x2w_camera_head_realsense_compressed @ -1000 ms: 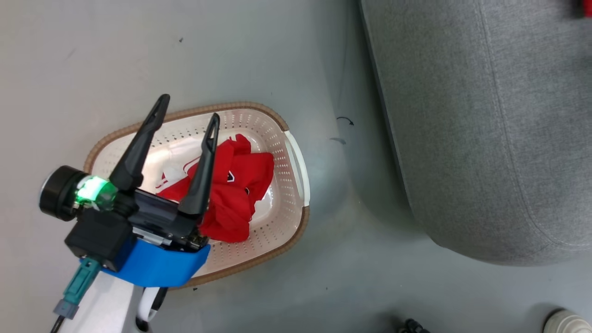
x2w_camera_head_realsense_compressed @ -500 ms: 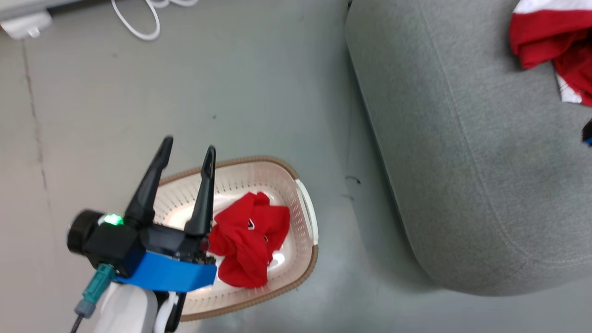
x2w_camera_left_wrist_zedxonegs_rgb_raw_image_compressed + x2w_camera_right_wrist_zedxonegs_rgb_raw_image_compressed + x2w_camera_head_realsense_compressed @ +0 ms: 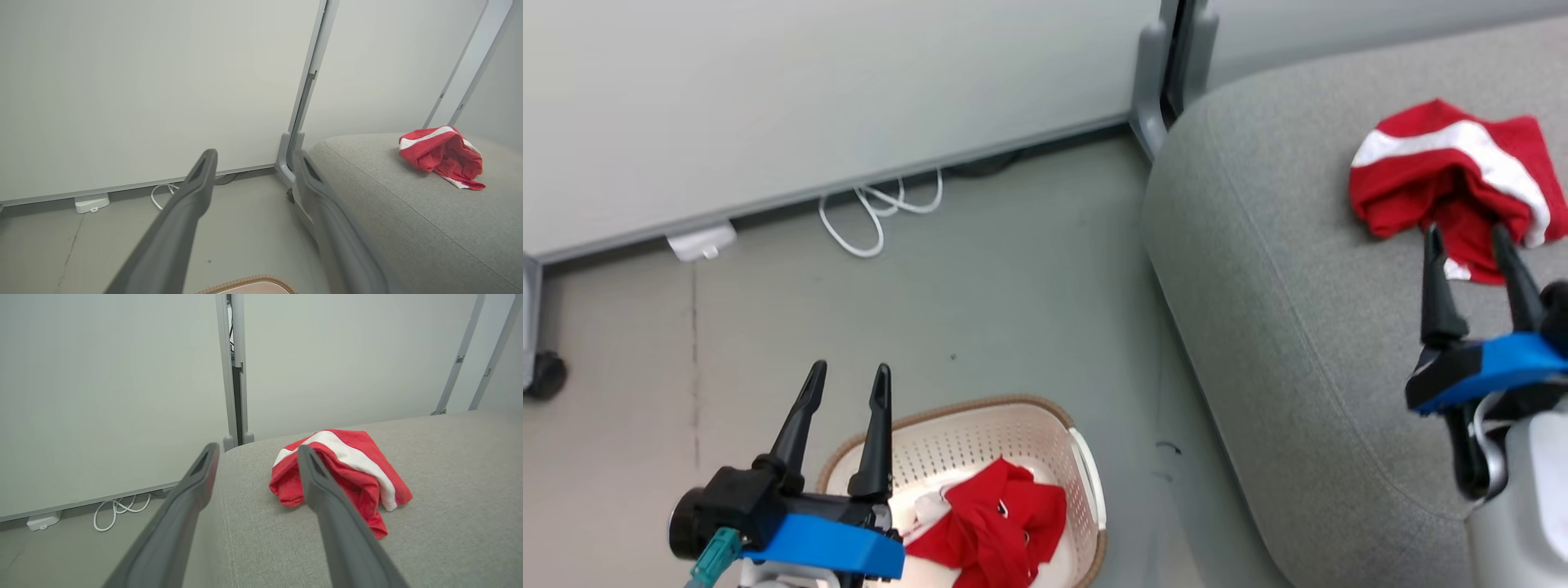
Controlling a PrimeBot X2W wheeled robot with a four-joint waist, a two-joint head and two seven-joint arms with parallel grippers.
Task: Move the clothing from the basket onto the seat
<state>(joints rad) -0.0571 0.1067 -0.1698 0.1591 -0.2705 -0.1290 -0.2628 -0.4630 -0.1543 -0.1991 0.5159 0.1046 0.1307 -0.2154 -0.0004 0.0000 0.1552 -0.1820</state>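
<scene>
Head view: basket [image 3: 980, 437] on the floor at 6 o'clock w/ 1 crumpled red garment [image 3: 996, 531] inside. Left gripper [image 3: 849, 374], fingers spread & empty, hovers by the basket's 9 o'clock rim. Seat [image 3: 1298, 327] takes the 3 o'clock side, w/ 1 striped red garment [image 3: 1437, 180] lying on it at 2 o'clock. Right gripper [image 3: 1466, 237], spread & empty, sits at that garment's 6 o'clock edge; contact unclear. Left wrist view gives a sliver of the basket's brown rim at 6 o'clock; right wrist view gives the striped garment close up, white band on top.
</scene>
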